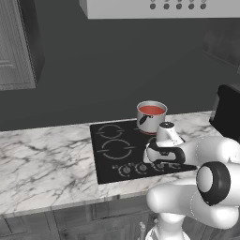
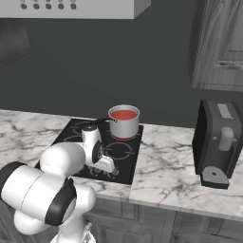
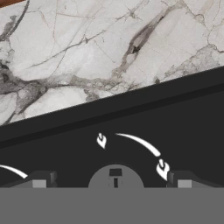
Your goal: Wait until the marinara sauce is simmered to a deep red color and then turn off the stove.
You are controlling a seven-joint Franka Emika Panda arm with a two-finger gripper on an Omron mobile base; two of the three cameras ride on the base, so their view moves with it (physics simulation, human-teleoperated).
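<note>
A: Left base view?
B: Steel pot (image 1: pixel 151 116) on the back right burner of the stove (image 1: pixel 112 154), marinara sauce (image 1: pixel 152 110) inside, red-orange surface. Stove sits in the marble surface (image 1: pixel 42 159). Arm reaches down over the front right of the cooktop, hand over the knob row (image 1: pixel 140 168). Gripper itself is hidden under the wrist.

A: Right base view?
B: Same pot (image 2: pixel 124 122), dark handle pointing left, sauce (image 2: pixel 124 115) red-orange. Stove (image 2: pixel 126 161) black glass with white rings. Hand is low at the front edge of the cooktop. Coffee machine (image 2: pixel 219 142) stands on the surface (image 2: pixel 166 171) well to the right, apart from the stove.

A: Hand view?
B: Looking along the gripper (image 3: pixel 111 181) at black glass and marble beyond. A knob (image 3: pixel 115 177) sits centred between the two fingertips (image 3: pixel 40 180), white flame marks around it. Jaws spread wide, tips well clear of the knob on both sides, gripping nothing.
</note>
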